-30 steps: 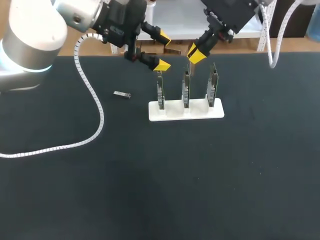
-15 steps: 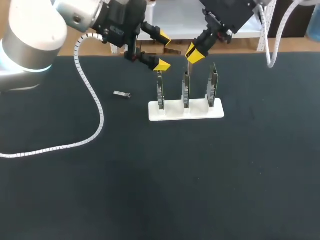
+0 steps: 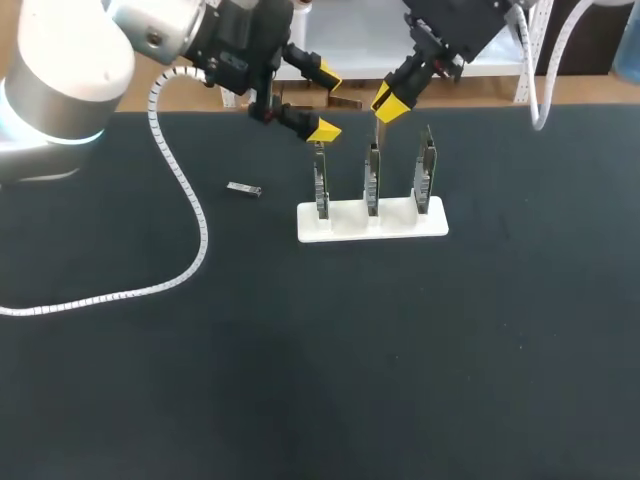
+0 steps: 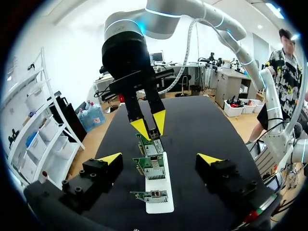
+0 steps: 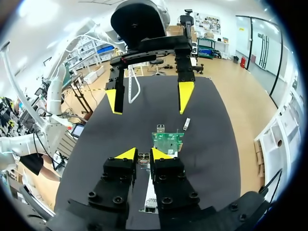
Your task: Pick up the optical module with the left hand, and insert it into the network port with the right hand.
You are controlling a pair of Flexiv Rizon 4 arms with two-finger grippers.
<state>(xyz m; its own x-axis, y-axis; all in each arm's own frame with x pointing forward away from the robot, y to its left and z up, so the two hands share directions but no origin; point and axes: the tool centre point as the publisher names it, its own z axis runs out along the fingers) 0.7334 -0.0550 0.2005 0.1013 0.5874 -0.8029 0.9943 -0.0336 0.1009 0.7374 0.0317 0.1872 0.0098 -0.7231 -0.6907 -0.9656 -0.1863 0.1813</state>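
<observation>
Looking down in the head view, the left gripper hangs over the far side of the black table, its yellow-tipped fingers spread wide with nothing between them. At its three o'clock the right gripper has its fingers drawn almost together on a small silver optical module. Below them a white slab base carries three upright green circuit boards. Another small silver optical module lies flat on the table at nine o'clock from that base, apart from it and untouched. In the left wrist view the spread fingers frame the row of boards dead ahead at twelve o'clock, and the right gripper hovers just over the farthest board; the module on the table does not show here. In the right wrist view the near-closed tips sit above the nearest board, with the module on the table beyond it at about one o'clock and the left gripper open above. The pick-up of the held module looks done. To pick up the one on the table well, I would swing the left gripper toward eight o'clock, well clear of the boards (they stand tall), line the fingers across the module's long sides, descend straight, and pinch near one end so the other sticks out for the right gripper.
</observation>
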